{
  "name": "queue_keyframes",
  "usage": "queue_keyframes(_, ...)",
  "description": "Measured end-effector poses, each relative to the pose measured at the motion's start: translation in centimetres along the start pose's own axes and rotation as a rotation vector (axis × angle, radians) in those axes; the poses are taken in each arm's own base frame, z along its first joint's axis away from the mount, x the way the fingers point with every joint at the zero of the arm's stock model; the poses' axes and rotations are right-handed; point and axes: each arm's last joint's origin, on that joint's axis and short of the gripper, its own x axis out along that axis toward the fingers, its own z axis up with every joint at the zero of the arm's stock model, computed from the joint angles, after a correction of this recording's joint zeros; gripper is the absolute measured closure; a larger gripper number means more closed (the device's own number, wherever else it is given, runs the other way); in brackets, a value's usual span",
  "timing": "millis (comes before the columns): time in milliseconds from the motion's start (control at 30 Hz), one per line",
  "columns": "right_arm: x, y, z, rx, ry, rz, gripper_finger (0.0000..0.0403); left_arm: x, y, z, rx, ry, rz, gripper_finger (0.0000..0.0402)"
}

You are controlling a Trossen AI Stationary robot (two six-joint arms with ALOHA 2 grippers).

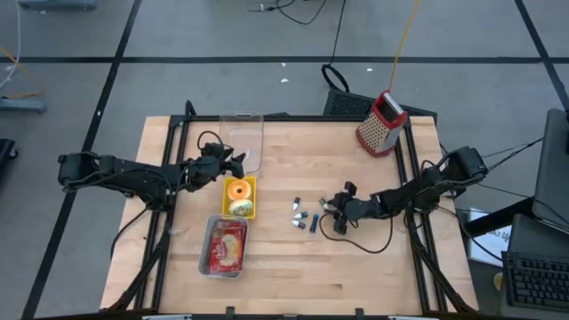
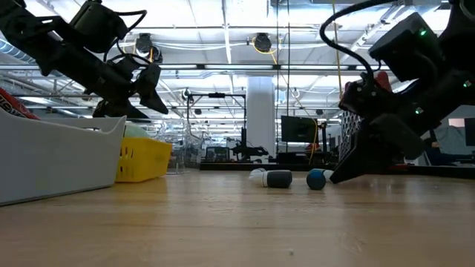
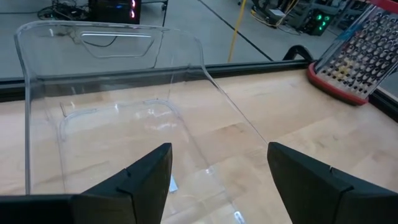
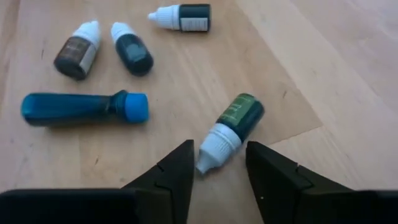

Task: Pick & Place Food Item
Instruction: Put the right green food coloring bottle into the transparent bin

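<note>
A yellow basket (image 1: 240,196) (image 2: 145,159) holds an orange ring-shaped food piece and a pale round one. A grey plastic bin nearer the front carries a red food pack. My left gripper (image 1: 227,166) (image 2: 145,83) (image 3: 217,171) hovers open just beyond the basket's far edge, facing a clear plastic container (image 1: 245,142) (image 3: 118,112). My right gripper (image 1: 336,209) (image 2: 340,175) (image 4: 217,163) is open and low at the table. Its fingers stand on either side of the white cap of a green dropper bottle (image 4: 233,124), which lies on its side. My right gripper has the green bottle's white cap (image 4: 214,142) lying between its open fingertips. It comes in low, slanting down from the table's right. The cap's tip is very near one finger (image 4: 180,165); I cannot tell whether they touch. The bottle lies flat on the table.
Several small dropper bottles (image 1: 300,216) (image 4: 87,109) (image 2: 278,179) lie scattered on the wood left of my right gripper. A red-rimmed box grater (image 1: 382,123) (image 3: 364,56) stands at the far right corner. A black cable loops on the table near my right arm.
</note>
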Motion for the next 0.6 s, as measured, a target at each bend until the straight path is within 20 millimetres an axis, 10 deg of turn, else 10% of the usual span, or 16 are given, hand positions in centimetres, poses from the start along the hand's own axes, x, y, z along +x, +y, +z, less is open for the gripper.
queue_keyframes(600,0.33,-0.88,0.33,-0.016,0.000,-0.027,0.0358,0.00,-0.09,-0.05,-0.004,0.021,-0.030,0.0135)
